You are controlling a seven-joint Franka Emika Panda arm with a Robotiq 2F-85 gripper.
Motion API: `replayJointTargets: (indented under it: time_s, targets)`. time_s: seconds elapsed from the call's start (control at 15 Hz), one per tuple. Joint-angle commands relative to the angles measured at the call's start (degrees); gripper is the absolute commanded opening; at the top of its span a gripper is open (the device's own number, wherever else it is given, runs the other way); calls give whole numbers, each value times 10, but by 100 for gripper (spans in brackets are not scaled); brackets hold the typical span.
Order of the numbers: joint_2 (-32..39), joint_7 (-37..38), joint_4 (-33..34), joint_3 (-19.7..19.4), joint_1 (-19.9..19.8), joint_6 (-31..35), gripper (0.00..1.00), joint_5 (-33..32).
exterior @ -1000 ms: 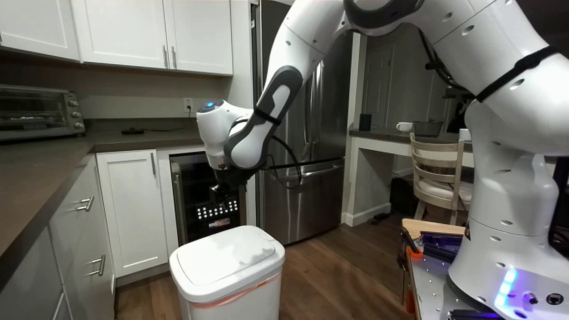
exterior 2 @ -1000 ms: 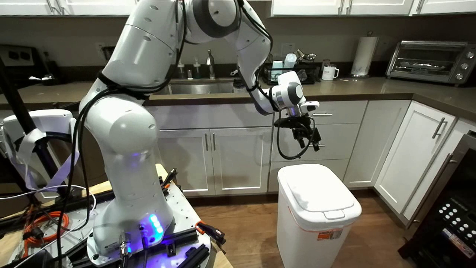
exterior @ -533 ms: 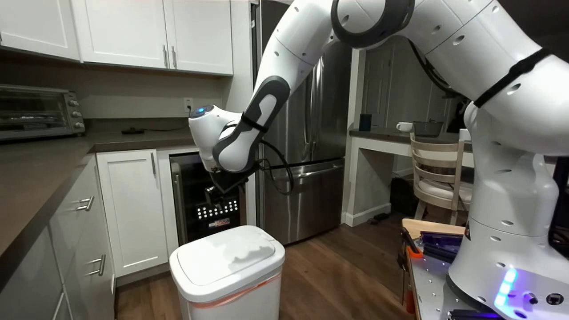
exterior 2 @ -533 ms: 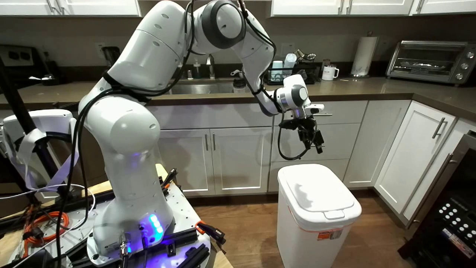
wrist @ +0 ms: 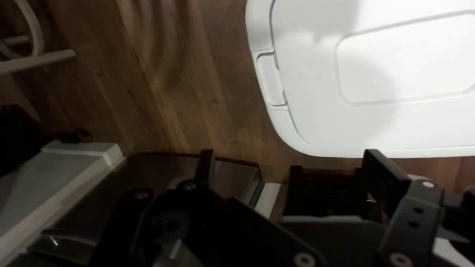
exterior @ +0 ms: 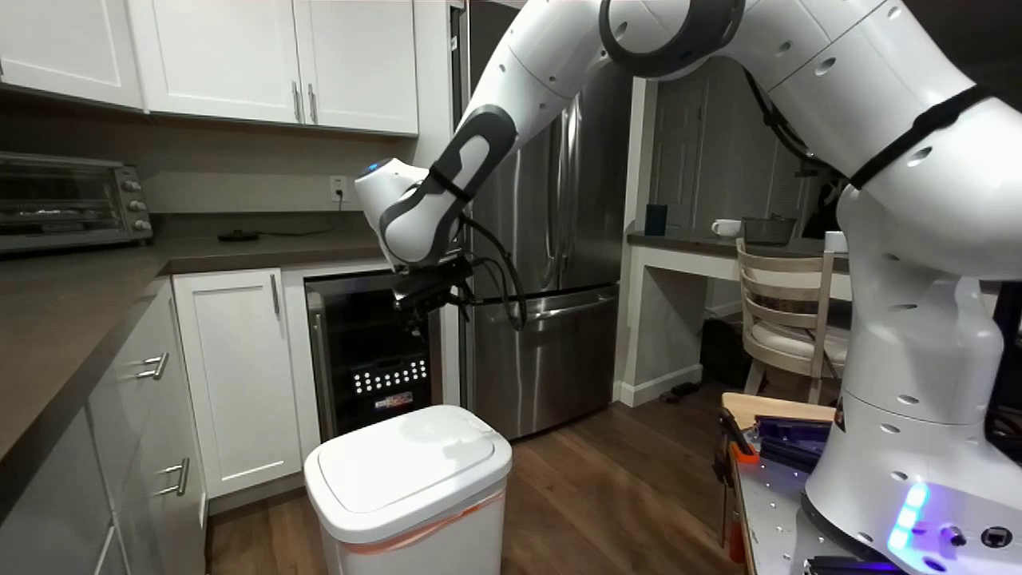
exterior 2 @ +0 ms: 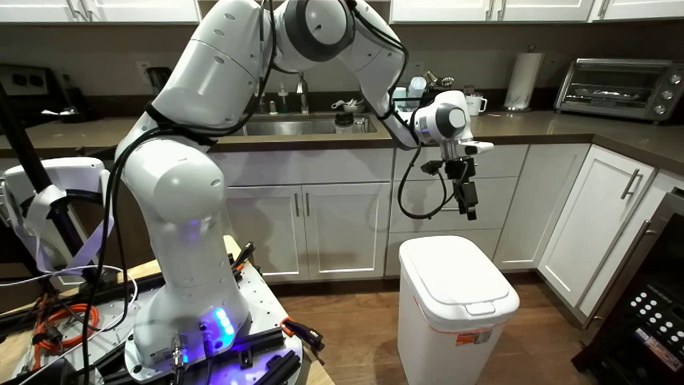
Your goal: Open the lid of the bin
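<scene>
Lid [exterior 2: 459,278] is down flat on the bin [exterior 2: 443,347], seated inside its rim. Bin stands upright on the wood floor [exterior 2: 352,321], off the table [exterior 2: 262,299], apart from the edge that carries a clamp [exterior 2: 304,332] near one corner and a second clamp [exterior 2: 245,259] near the next. Latch tab [wrist: 271,79] sits in the bin's rim beside one end of the lid; orange-and-grey label [exterior 2: 467,338] below that end, reddish line [exterior: 423,531] under the rim. Arm [exterior 2: 200,69] stands on the table and reaches out over that same edge. Gripper [wrist: 293,167] points down past it, higher than the lid and apart from it; can't tell if it's directly above or off to one side. Jaws spread wide in the wrist view, tips well apart. Shadow [exterior: 459,454] falls across part of the lid. Orange cable [exterior 2: 67,326] is coiled on the table toward the edge away from the bin. Bare wood [exterior: 774,409] shows at the corner by the first clamp; chair [exterior: 786,339] beyond that corner. White cabinets [exterior 2: 347,235] stand beyond the corner with the second clamp. Dark glass-fronted cooler [exterior: 343,343] is near the bin, further out from the table's edge.
</scene>
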Motion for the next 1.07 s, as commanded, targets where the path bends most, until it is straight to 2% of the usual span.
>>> replayJointTargets:
  time_s: [0.0,0.27,0.33,0.47,0.67,0.87,1.0]
  targets:
    - [-25,29,-7,2,-41,-58,100,29]
    - [-20,0,-18,19,-121,-81,100,98]
    - [-13,16,-3,10,-94,-70,100,62]
    - [-9,12,-4,10,-109,-69,100,65]
    - [-9,13,-2,14,-100,-69,100,64]
    - [3,-67,29,57,-154,-125,100,147]
    - [15,-118,50,69,-184,-157,100,187]
